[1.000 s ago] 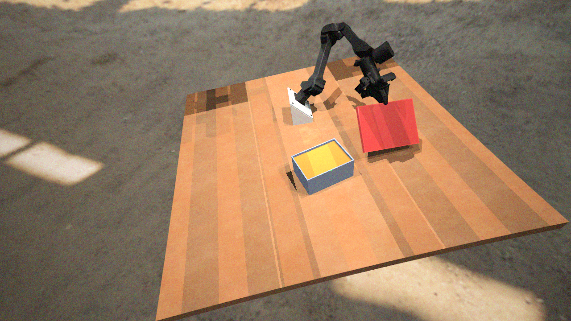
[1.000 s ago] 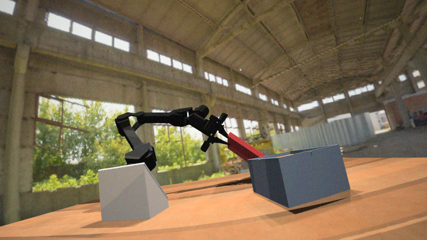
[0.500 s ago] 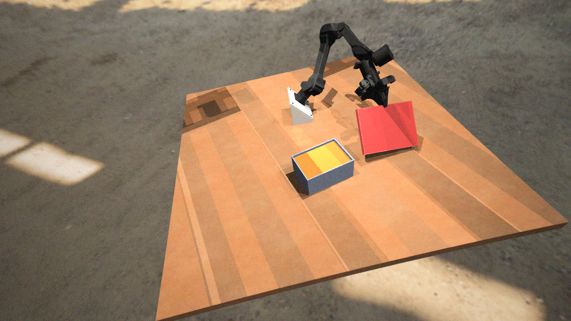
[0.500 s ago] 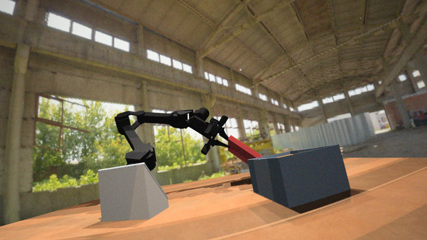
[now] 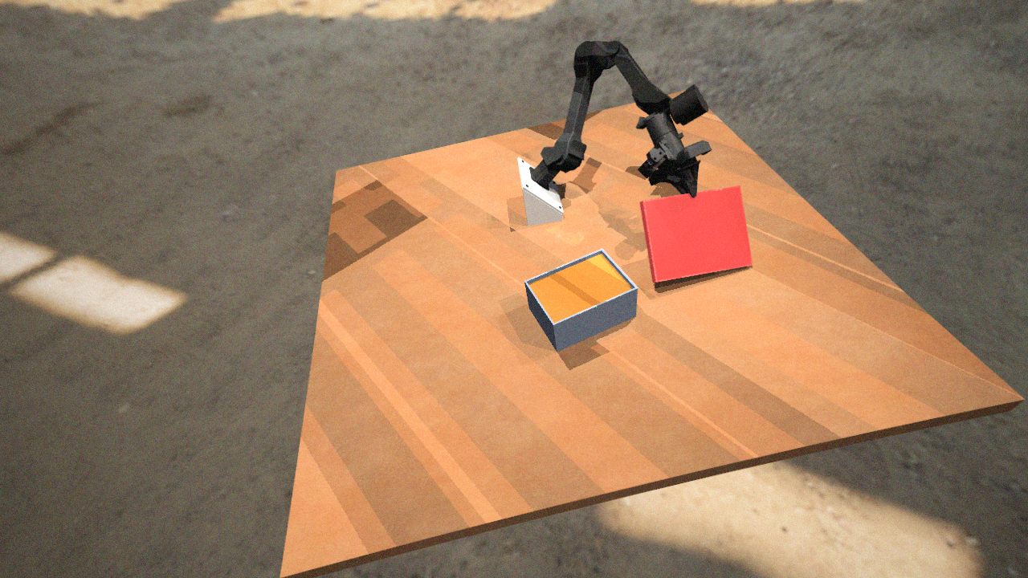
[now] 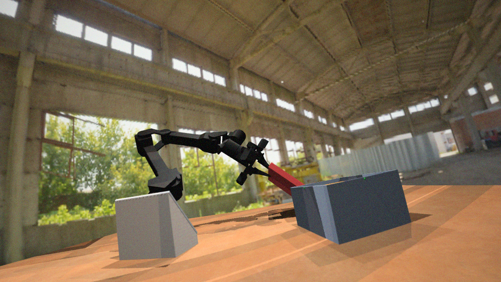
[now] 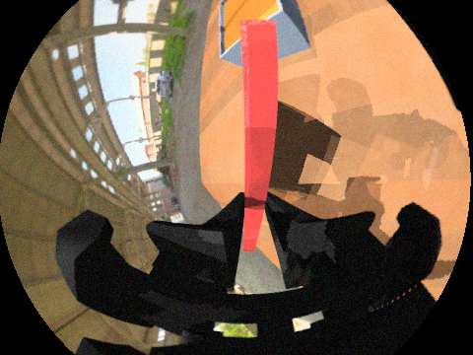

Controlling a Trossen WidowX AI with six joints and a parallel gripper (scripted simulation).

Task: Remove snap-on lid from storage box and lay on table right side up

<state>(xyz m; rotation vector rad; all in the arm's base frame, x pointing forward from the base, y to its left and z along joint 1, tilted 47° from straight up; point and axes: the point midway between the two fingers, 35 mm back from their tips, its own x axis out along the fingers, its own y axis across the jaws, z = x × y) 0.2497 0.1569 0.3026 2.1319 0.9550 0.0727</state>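
The red lid (image 5: 697, 234) (image 6: 283, 178) (image 7: 261, 94) is off the box and tilted, its far edge raised at my gripper and its opposite edge sloping down towards the table. My gripper (image 5: 691, 193) (image 6: 269, 170) (image 7: 254, 196) is shut on the lid's raised edge. The outer face of the lid is turned up in the top view. The lid's lower edge is close above the table; its shadow lies just beside it, and contact is not clear. The blue-grey box (image 5: 595, 319) (image 6: 367, 206) (image 7: 291, 45) stands upright and open, with an orange inside, separate from the lid.
The wooden table (image 5: 459, 402) (image 6: 245, 252) (image 7: 394, 59) carries the white wedge-shaped arm base (image 5: 544, 208) (image 6: 146, 228) behind the box. The table's right edge runs beyond the lid in the top view.
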